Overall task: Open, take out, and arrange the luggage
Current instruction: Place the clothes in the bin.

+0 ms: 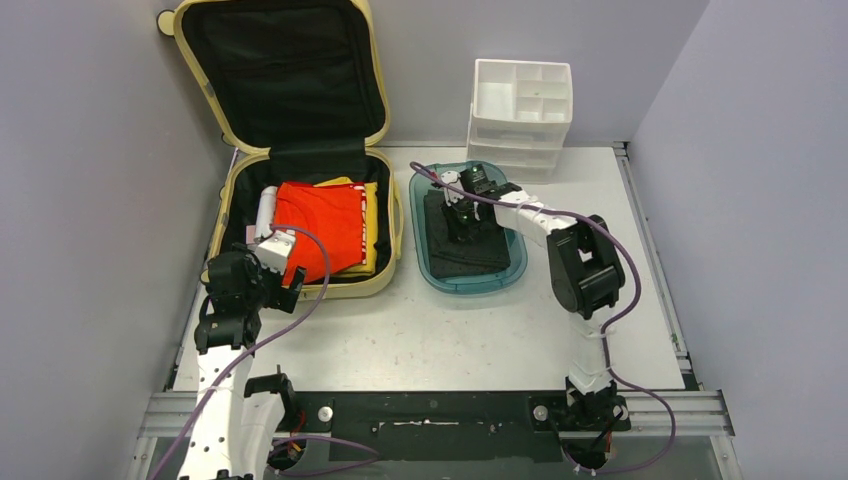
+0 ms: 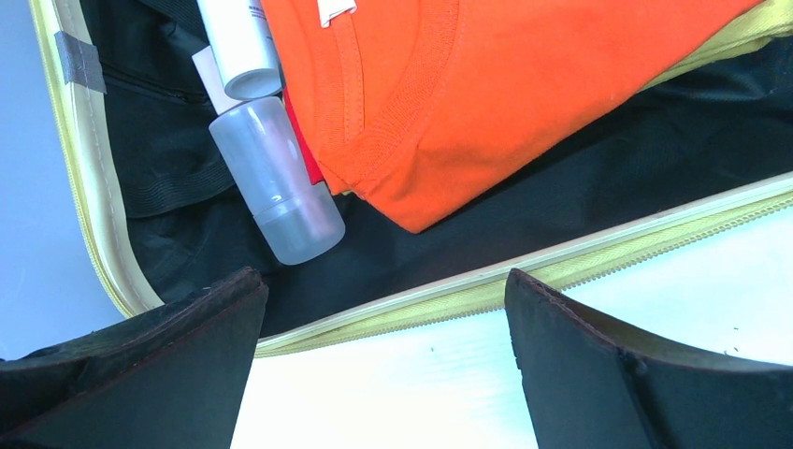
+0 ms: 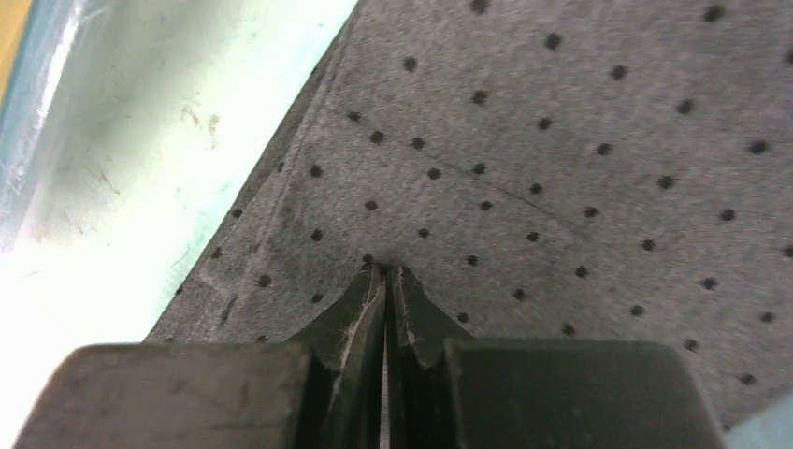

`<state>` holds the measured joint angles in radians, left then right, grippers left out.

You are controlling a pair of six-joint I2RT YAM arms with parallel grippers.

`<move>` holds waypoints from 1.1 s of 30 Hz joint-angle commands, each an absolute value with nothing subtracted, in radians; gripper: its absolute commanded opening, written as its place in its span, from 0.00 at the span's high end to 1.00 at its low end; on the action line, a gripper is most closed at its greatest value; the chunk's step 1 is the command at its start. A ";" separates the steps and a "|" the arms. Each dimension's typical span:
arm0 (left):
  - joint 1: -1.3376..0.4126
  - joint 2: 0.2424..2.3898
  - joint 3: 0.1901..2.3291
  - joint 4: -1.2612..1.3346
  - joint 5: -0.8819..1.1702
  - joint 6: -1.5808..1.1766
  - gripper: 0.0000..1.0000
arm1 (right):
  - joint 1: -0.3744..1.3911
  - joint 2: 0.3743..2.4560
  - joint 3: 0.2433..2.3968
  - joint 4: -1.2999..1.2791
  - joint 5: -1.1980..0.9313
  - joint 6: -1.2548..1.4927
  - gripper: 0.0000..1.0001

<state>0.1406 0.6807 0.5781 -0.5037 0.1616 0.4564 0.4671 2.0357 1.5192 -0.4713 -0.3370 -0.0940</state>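
At the near edge of the table (image 1: 420, 340), your two arms rise from their bases, with a broad stretch of white top between them and the containers beyond.

On your left, the left gripper (image 1: 283, 280) (image 2: 383, 290) hangs over the near rim of the suitcase (image 1: 350, 285) (image 2: 524, 271), fingers spread wide and holding nothing. One finger sits over the black lining at the near-left corner, the other over the tabletop. Just past the rim, a cloudy grey bottle (image 2: 281, 182) lies aslant on the lining, touching the end of a white tube (image 2: 238, 42) (image 1: 266, 210) behind it. Both lie along the left edge of a folded orange shirt (image 1: 325, 215) (image 2: 524, 84), which is stacked on a yellow garment (image 1: 370, 225).

The suitcase lies open at the table's left rear. Its left side is close to the grey wall, and its lid stands upright at the back corner.

On your right, the right gripper (image 1: 458, 225) (image 3: 385, 271) reaches down into a teal tray (image 1: 470, 285), fingers pressed together with their tips on a dark dotted cloth (image 1: 480, 250) (image 3: 561, 140). Whether they nip a fold of it cannot be told. Only a narrow strip of table separates the tray from the suitcase's right side.

Farthest back, a white drawer organiser (image 1: 520, 115) stands just behind the tray, against the rear wall.
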 commanded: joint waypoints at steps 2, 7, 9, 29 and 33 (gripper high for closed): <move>0.152 0.666 0.573 -0.478 0.179 0.462 0.03 | 0.499 2.045 1.544 -0.484 -0.432 -0.109 1.00; 0.153 0.664 0.574 -0.478 0.179 0.462 0.03 | 0.521 2.069 1.586 -0.530 -0.435 -0.127 1.00; 0.153 0.665 0.573 -0.476 0.179 0.462 0.03 | 0.522 2.041 1.599 -0.544 -0.434 -0.138 1.00; 0.161 0.673 0.579 -0.470 0.187 0.476 0.03 | 0.526 2.074 1.613 -0.637 -0.436 -0.217 1.00; 0.155 0.701 0.617 -0.460 0.194 0.482 0.03 | 0.525 2.044 1.626 -0.646 -0.420 -0.231 0.99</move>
<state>0.1524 0.6800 0.5705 -0.5022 0.1680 0.4652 0.5190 2.0857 1.5749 -0.6201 -0.4309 -0.2012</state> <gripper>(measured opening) 0.973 0.023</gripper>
